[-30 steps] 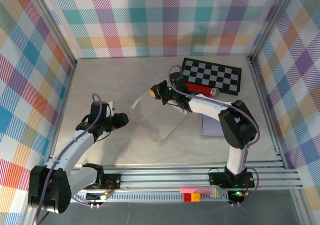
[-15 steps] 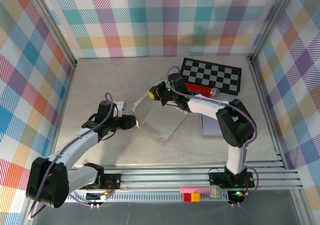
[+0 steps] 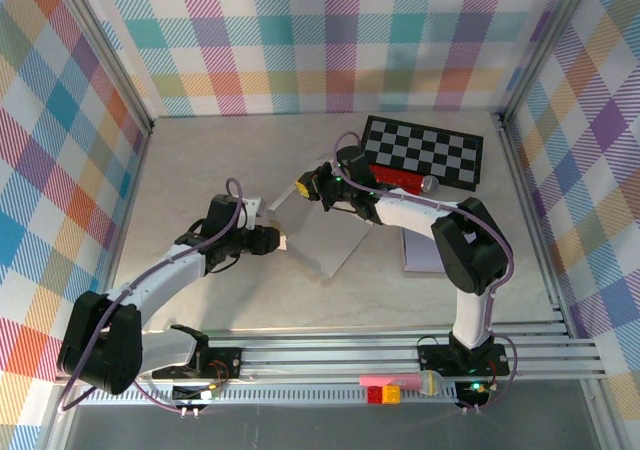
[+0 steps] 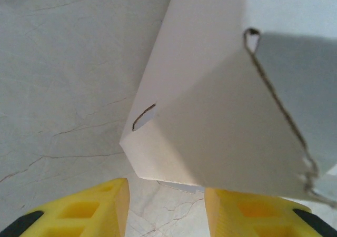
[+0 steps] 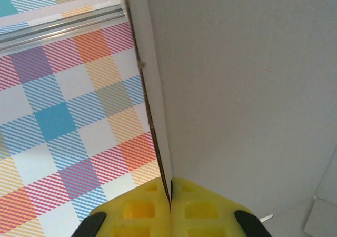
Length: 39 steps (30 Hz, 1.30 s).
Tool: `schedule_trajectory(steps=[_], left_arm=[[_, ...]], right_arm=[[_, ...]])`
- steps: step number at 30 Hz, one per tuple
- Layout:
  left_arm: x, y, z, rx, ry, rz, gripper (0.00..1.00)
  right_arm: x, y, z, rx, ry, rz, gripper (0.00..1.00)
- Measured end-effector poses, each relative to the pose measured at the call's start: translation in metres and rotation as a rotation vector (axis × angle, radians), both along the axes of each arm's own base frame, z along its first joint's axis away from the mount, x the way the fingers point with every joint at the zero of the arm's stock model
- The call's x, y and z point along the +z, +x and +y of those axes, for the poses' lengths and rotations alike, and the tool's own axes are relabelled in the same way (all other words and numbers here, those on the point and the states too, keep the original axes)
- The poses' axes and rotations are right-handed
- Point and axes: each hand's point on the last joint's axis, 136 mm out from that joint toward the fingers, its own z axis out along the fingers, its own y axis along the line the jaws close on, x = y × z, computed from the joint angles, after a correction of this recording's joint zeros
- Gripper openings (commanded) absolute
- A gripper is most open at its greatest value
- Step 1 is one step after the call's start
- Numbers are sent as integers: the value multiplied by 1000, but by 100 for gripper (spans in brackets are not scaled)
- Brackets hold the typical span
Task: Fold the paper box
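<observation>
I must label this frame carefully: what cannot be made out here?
Top view: the right arm covers part of a white sheet; its kind is unclear.
Left wrist view: picture edges cut off the box; whether the left gripper touches it is unclear.
Right wrist view: the box hides what lies past the right gripper.
Top view: rail items too small to name.
</observation>
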Motion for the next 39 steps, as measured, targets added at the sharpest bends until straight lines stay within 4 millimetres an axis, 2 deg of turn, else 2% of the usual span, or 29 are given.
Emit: schedule_trajectory(steps=[18, 39], left_arm=[[-14, 8, -1, 18, 56, -6, 43], [-26, 16, 3, 87, 68, -52, 41]], right_arm=[[-9, -4, -1, 11, 19, -32, 0], [-21, -2, 5, 28, 98, -174, 0]])
